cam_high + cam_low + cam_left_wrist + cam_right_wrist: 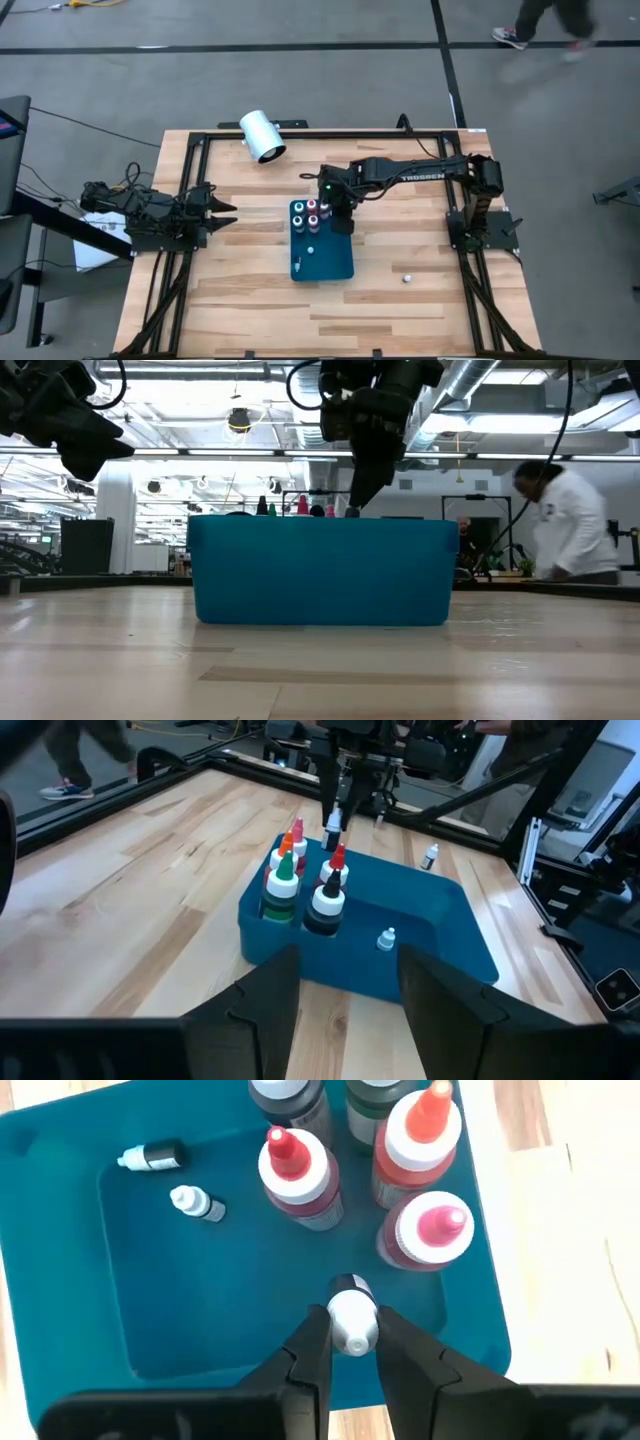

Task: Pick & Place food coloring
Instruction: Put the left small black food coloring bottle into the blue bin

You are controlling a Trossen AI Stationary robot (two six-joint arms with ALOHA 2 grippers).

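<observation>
The right gripper (350, 1342) is hanging over the blue tray (60, 1230), its jaws standing narrow and pinching a tiny white-capped bottle (351, 1320) between the fingertips, well above the tray floor near one corner. From the high view this gripper (338, 212) is sitting at the tray's far right corner, right beside the standing cluster.

That cluster is the food coloring (350, 1170): five small bottles with white collars and pointed tips are showing upright, packed touching one another at one end of the tray. One is carrying a red tip (297, 1172), one an orange tip (418, 1138), one a pink tip (428, 1230), one a green tip (283, 885), and one is a dark bottle with a black tip (325, 905).

Two more tiny bottles are loose on the tray floor, a clear one (197, 1202) standing and a dark-bodied one (150, 1156) lying, near each other. One small white bottle (407, 278) is sitting alone on the tabletop (250, 310), well apart from the tray.

A white cylinder (263, 136) is lying at the tabletop's far edge. The left gripper (222, 212) is waiting at the left side, jaws apart and holding nothing.
</observation>
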